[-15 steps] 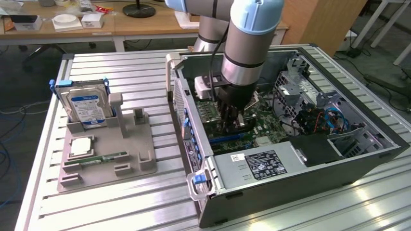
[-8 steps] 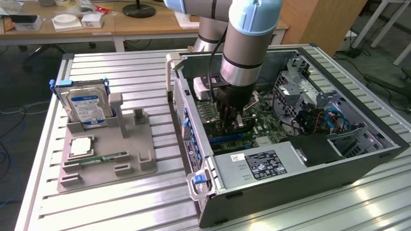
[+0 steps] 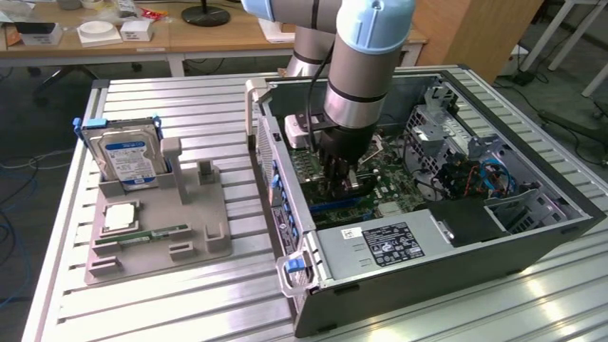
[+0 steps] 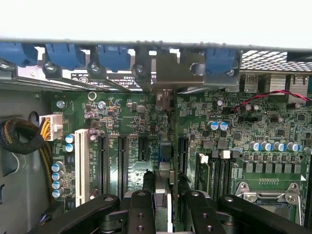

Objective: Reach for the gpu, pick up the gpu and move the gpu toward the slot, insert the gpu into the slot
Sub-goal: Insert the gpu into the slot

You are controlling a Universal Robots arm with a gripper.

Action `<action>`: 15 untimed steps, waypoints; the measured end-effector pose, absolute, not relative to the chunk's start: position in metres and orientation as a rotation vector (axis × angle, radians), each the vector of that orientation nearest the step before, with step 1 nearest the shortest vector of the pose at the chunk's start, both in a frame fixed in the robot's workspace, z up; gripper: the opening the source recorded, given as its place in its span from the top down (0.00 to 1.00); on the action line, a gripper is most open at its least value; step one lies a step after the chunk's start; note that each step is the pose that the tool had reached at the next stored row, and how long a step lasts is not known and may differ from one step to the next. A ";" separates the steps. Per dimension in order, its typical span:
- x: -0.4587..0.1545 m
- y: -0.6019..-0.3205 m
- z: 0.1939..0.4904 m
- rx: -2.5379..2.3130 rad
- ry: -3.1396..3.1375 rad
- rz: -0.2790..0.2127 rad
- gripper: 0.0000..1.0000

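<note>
You are holding the gpu (image 4: 162, 194) on its thin edge. The pincer (image 4: 165, 214) is pinching it from both sides, deep inside the computer case (image 3: 532, 239). The card is hanging right over the blue slot (image 4: 164, 155) on the green board (image 4: 126, 109). I cannot tell if it is touching the slot. To do this step well, you are wanting the card standing straight, not leaning, with its long edge running along the slot, and then a slow, even push straight down. Room is tight here: black slots (image 4: 122, 161) are sitting just beside the blue one. In the exterior view the grey power box (image 3: 380, 246) is lying at 5 o'clock from the pincer, loose wires (image 3: 475, 178) at 3 o'clock, and a case wall at 9 o'clock.
</note>
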State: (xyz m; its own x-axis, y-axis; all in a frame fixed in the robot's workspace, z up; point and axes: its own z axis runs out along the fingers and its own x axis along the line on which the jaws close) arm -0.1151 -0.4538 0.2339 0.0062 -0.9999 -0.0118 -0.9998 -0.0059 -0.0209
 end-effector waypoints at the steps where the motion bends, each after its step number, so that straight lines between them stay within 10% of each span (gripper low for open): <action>1: -0.115 -0.454 0.234 -2.212 2.198 -0.010 0.71; 15: -0.111 -0.454 0.236 -2.212 2.199 -0.010 0.71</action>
